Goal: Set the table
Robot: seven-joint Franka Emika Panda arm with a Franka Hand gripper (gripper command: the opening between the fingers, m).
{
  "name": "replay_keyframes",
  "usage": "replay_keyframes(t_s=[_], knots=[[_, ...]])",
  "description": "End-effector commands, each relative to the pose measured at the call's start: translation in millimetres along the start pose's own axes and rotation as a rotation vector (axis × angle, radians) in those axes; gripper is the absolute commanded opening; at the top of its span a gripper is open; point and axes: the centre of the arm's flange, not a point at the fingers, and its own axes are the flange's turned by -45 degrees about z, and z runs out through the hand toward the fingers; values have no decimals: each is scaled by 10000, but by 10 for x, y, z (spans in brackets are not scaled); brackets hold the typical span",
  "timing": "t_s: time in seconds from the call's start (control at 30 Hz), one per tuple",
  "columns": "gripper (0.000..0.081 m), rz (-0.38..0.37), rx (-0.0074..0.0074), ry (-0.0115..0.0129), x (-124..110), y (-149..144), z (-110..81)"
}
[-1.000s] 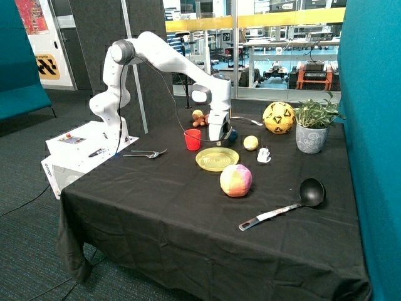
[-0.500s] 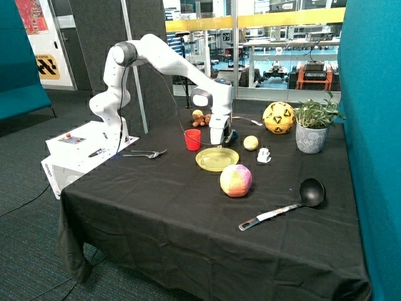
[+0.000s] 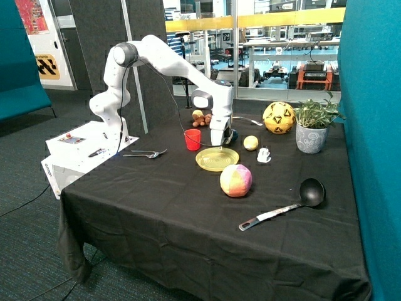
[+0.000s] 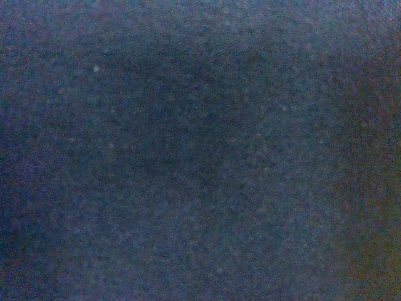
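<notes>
Your tool (image 3: 219, 142) sits low at the far edge of the yellow plate (image 3: 217, 158), between the red cup (image 3: 192, 139) and the small yellow ball (image 3: 250, 143); whether it is released or clenched you cannot tell from either view. Your wrist view shows only dark cloth filling the frame.

Items around it, working outward:
- Yellow plate: flat on the table (image 3: 188, 219), just in front of the tool.
- Red cup: upright, just beside the plate's far rim.
- Small yellow ball: near the tool, with a small white object (image 3: 264, 155) just beside it.
- Pink and yellow ball (image 3: 235, 180): near the plate's front rim.
- Small toy figure (image 3: 200, 117): behind the cup.
- Fork (image 3: 145, 153): near the table edge by the white robot base (image 3: 81, 147).
- Black ladle (image 3: 285, 205): lying well apart, toward the front.
- Yellow and black ball (image 3: 279, 117) and potted plant (image 3: 312, 128): at the far corner.

The table is covered in black cloth, and carries all of the above.
</notes>
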Motion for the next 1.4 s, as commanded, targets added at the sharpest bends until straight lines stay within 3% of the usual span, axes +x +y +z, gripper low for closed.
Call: replay_keyframes(t_s=[0.0, 0.23, 0.3, 0.37, 0.43, 1.37], knots=[[262, 7, -6, 4, -7, 34, 38], [221, -62, -6, 4, -22, 6, 83], [166, -91, -6, 4, -27, -11, 101], [48, -98, -6, 4, -32, -22, 114], [12, -91, -6, 4, -35, -25, 122], [0, -23, -6, 4, -108, 63, 168]])
